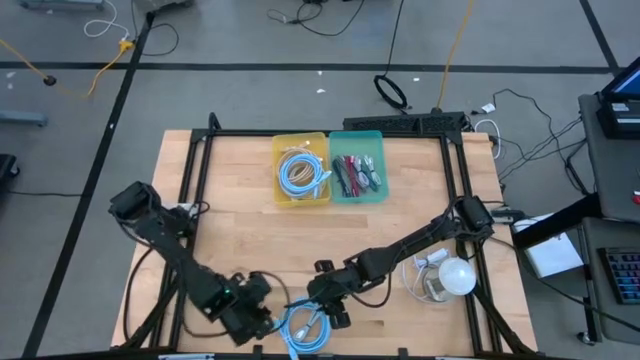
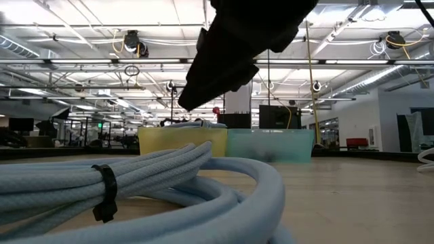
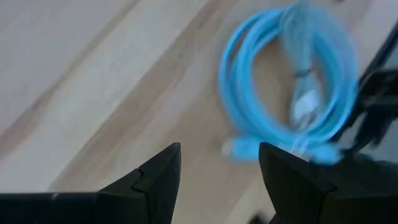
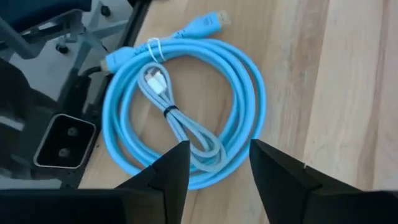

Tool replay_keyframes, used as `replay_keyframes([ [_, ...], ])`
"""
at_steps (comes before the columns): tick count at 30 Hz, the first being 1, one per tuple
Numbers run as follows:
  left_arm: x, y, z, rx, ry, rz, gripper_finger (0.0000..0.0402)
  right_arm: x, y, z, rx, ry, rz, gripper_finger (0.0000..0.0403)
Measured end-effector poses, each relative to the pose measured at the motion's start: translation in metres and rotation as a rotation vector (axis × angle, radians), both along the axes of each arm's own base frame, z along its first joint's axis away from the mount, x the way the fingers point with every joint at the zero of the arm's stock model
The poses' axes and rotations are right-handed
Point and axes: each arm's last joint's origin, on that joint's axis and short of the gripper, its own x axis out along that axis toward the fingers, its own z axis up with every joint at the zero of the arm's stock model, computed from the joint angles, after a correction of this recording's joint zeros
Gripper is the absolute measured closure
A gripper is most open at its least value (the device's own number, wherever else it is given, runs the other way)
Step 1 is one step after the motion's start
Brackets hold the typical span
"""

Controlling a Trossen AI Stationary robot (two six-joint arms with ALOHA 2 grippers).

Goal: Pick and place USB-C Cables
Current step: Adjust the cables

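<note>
Right end effector (image 1: pixel 335 312): fingers spread, empty, poised over the light blue cable coil (image 1: pixel 306 330) at the table's (image 1: pixel 240 240) near edge. Left end effector (image 1: pixel 262 318): spread, empty, just beside the same coil. Yellow bin (image 1: pixel 300 168): holds more coiled cables. Teal bin (image 1: pixel 358 166): short dark cables.

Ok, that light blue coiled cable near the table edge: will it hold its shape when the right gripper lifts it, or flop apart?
The light blue cable will probably stay coiled, since a white tie binds its loops. The loose plug ends would likely dangle. It looks light and soft, so the right gripper, open above one side, may lift it sagging.
</note>
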Motion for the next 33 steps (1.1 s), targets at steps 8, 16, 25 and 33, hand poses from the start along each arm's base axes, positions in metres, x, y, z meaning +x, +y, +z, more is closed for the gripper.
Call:
replay_keyframes([
  [8, 0.042, 0.032, -0.004, -0.081, 0.015, -0.121, 0.0188, -0.016, 0.007, 0.012, 0.041, 0.098, -0.064, 0.0235],
  [16, 0.072, 0.011, -0.023, -0.200, -0.160, -0.327, 0.0382, -0.052, 0.016, 0.041, -0.100, 0.137, -0.186, 0.0244],
  [25, 0.080, 0.004, -0.069, -0.179, -0.069, -0.353, 0.0400, -0.079, 0.024, 0.077, -0.151, 0.013, -0.329, 0.0268],
  [33, 0.087, 0.027, -0.076, -0.078, -0.007, -0.346, 0.0400, -0.080, 0.026, 0.085, -0.118, -0.041, -0.368, 0.0287],
])
